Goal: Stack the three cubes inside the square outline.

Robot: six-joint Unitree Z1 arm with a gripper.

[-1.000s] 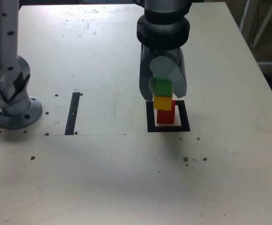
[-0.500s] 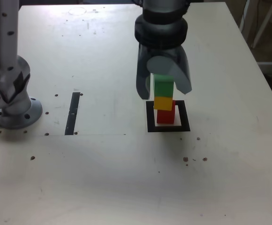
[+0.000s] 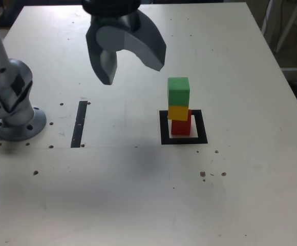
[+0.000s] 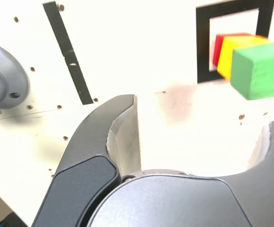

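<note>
Green cube [image 3: 178, 90] tops a yellow cube [image 3: 177, 112] and a red cube [image 3: 181, 126] in a slightly uneven stack inside the square outline [image 3: 184, 140] on the pale surface [image 3: 138, 189], while the grey pincer [image 3: 130, 64], spread wide and holding nothing, hangs well apart toward the exterior view's left.

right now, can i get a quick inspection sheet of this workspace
surface: pale table, scattered dark specks and small holes
job's things: green cube on yellow cube on red cube, stacked inside the square outline; yellow sits slightly askew
clutter: narrow black strip at the exterior view's left of the stack
gripper: gripper open, empty, raised clear of the stack
cables: nothing seen
surroundings: arm base at the exterior view's left edge; beyond the table too dim to tell
</note>
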